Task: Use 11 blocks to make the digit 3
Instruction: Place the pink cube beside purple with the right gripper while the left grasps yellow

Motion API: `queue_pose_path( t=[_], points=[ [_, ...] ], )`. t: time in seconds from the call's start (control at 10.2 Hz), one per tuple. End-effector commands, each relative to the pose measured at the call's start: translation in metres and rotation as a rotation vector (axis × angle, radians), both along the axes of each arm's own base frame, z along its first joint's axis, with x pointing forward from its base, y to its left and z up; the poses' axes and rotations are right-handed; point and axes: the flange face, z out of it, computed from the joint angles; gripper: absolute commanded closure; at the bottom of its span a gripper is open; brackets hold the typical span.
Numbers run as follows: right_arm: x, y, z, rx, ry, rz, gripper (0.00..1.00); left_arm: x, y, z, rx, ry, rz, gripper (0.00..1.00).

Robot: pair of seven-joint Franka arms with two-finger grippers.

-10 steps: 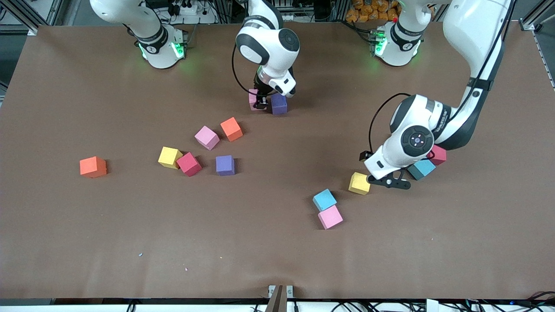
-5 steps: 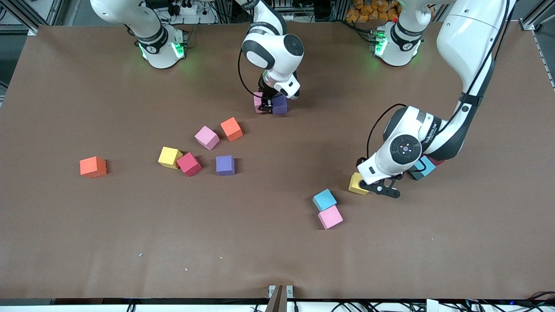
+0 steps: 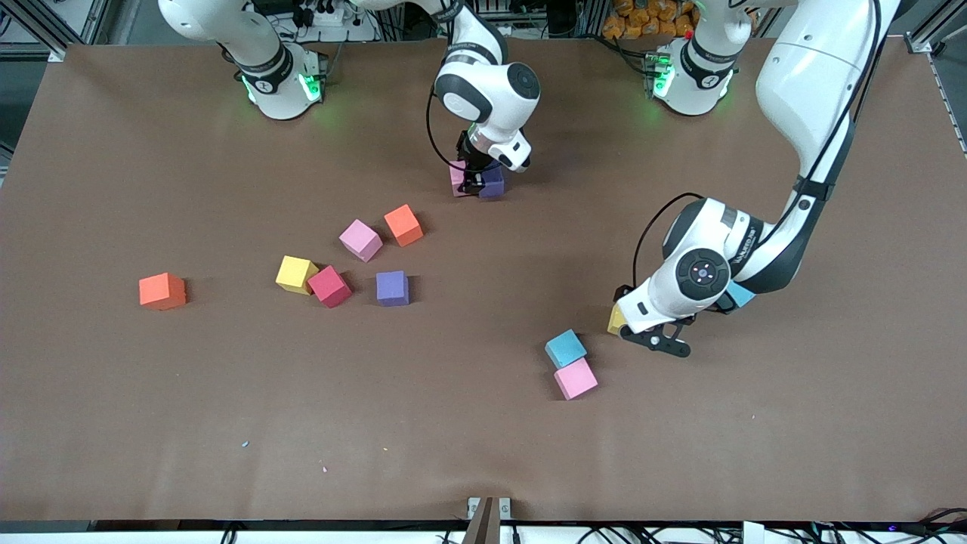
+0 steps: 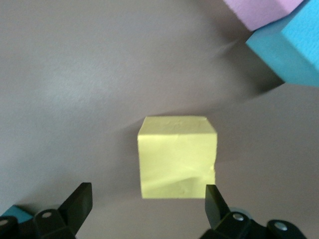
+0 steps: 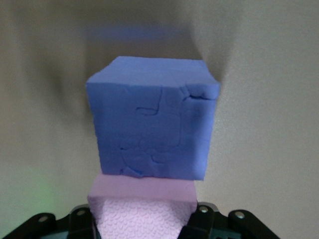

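My right gripper (image 3: 472, 181) is shut on a pink block (image 5: 144, 209), held low at the table and touching a purple block (image 5: 152, 124) that stands to its right; both show in the front view, pink block (image 3: 456, 177) beside purple block (image 3: 493, 183). My left gripper (image 4: 148, 204) is open just above a yellow block (image 4: 177, 157), whose near edge lies level with the fingertips. In the front view this yellow block (image 3: 614, 321) is mostly hidden under the left gripper (image 3: 656, 338).
Loose blocks lie toward the right arm's end: orange (image 3: 403, 224), pink (image 3: 360, 240), yellow (image 3: 295, 273), red (image 3: 329, 286), purple (image 3: 392, 288), orange (image 3: 162, 291). A light blue block (image 3: 565, 348) and a pink one (image 3: 575, 378) touch near the left gripper. A blue block (image 3: 740, 293) peeks out under the left arm.
My left gripper has swung from beside the blue block to over the yellow block, covering most of it. My right gripper has slid the pink block against the purple one.
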Motion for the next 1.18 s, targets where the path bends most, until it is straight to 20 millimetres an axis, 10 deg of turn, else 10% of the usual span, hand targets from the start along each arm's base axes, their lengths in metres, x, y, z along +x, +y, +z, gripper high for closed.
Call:
queue_pose_path(
  t=[0.0, 0.59, 0.78, 0.98, 1.08],
  points=[
    [0.001, 0.006, -0.005, -0.014, -0.022, 0.021, 0.80, 0.009, -0.009, -0.003, -0.007, -0.010, 0.001, 0.00],
    [0.002, 0.009, -0.017, 0.010, -0.027, 0.018, 0.74, 0.008, -0.022, -0.019, -0.048, -0.020, 0.038, 0.00],
    [0.004, 0.009, -0.016, 0.018, -0.028, 0.016, 0.00, 0.009, -0.022, -0.023, -0.052, -0.024, 0.044, 0.00],
    [0.005, 0.010, 0.004, 0.027, -0.032, 0.026, 0.00, 0.009, -0.021, -0.023, -0.051, -0.028, 0.042, 0.06],
    [0.005, 0.010, 0.019, 0.025, -0.035, 0.024, 0.00, 0.009, -0.021, -0.023, -0.053, -0.027, 0.042, 0.26]
  ],
)
